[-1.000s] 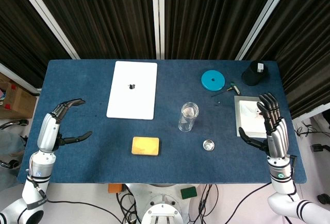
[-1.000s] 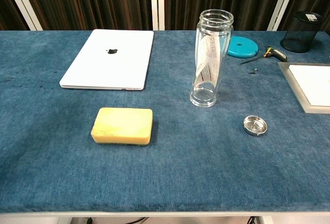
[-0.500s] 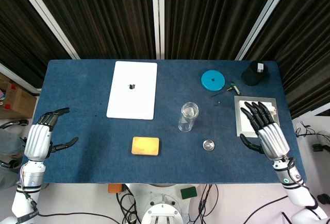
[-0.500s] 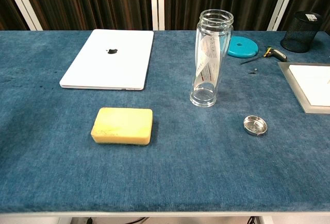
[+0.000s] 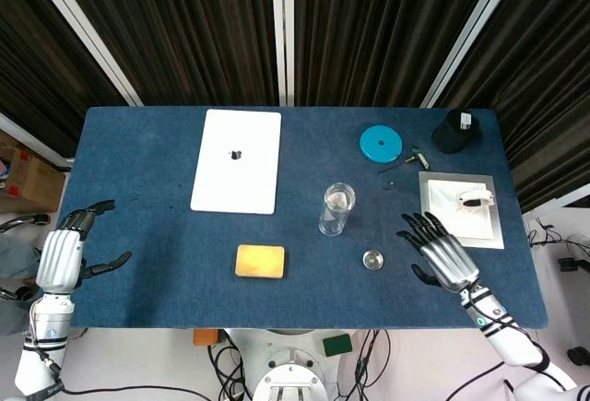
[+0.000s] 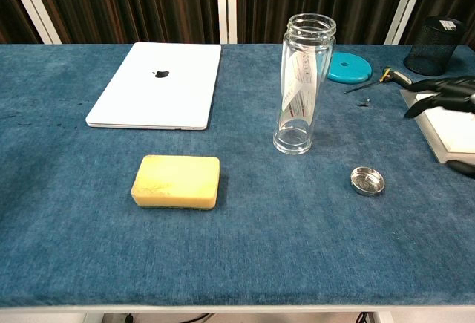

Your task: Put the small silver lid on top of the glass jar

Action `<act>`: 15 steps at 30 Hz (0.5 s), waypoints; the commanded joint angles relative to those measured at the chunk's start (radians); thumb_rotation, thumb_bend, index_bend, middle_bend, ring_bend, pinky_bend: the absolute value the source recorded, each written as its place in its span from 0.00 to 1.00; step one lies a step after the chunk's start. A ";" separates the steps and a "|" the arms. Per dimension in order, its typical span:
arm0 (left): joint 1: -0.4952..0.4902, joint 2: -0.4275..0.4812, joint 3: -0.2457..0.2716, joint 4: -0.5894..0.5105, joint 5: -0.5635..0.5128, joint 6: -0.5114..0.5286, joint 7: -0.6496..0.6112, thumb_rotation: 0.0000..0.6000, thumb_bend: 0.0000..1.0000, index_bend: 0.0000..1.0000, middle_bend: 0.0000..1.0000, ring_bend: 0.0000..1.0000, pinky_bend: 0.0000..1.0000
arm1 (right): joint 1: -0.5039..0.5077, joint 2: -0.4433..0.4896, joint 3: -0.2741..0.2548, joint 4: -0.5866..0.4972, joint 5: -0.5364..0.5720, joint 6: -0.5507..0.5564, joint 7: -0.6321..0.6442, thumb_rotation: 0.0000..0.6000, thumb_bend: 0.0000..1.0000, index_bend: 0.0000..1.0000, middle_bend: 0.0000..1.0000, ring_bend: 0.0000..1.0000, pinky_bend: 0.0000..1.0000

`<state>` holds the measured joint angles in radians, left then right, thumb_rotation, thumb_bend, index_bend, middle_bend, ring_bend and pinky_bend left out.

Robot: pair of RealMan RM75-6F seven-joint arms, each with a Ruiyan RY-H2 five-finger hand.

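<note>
— Fingers on the right hand [image 5: 441, 255] are spread and hold nothing; it hovers over the table [image 5: 147, 171] at about three o'clock from the lid [image 5: 373, 258], near it but apart.

— And the left hand [image 5: 63, 255]?

— Also splayed and empty, out at the table's left edge, well away from everything.

— Where does the lid sit?

— Flat on the cloth, hollow side up as far as I can tell, at roughly five o'clock from the jar [image 5: 336, 208]. The jar stands upright near the middle, mouth uncovered.

— So nothing is done yet?

— I'd judge the task barely begun: lid not grasped, jar untopped. What's left is the pick, the carry and the placing.

— Anything else nearby?

— A yellow sponge [image 5: 260, 261] at about eight o'clock from the jar. Farther back, a white laptop [image 5: 237, 160] at ten o'clock, a tray [image 5: 496, 228] beyond the right hand, a blue disc [image 5: 381, 143] at one o'clock, and a black cup [image 5: 454, 131] in the far right corner.
</note>
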<state>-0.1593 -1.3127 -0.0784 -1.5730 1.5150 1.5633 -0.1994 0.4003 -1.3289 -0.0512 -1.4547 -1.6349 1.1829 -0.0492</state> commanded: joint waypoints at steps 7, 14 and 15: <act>0.001 -0.007 -0.005 0.012 -0.004 -0.010 -0.009 1.00 0.03 0.22 0.28 0.27 0.26 | 0.042 -0.123 0.025 0.086 -0.002 -0.046 -0.077 1.00 0.34 0.32 0.00 0.00 0.00; 0.006 -0.006 -0.005 0.018 -0.003 -0.013 -0.023 1.00 0.03 0.22 0.28 0.27 0.26 | 0.050 -0.196 0.020 0.176 -0.009 -0.043 -0.041 1.00 0.34 0.38 0.01 0.00 0.00; 0.007 -0.005 -0.006 0.017 -0.004 -0.012 -0.027 1.00 0.03 0.22 0.28 0.27 0.26 | 0.050 -0.201 0.019 0.184 -0.010 -0.041 -0.036 1.00 0.34 0.38 0.01 0.00 0.00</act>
<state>-0.1533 -1.3186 -0.0835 -1.5554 1.5114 1.5508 -0.2247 0.4484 -1.5229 -0.0310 -1.2785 -1.6447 1.1411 -0.0916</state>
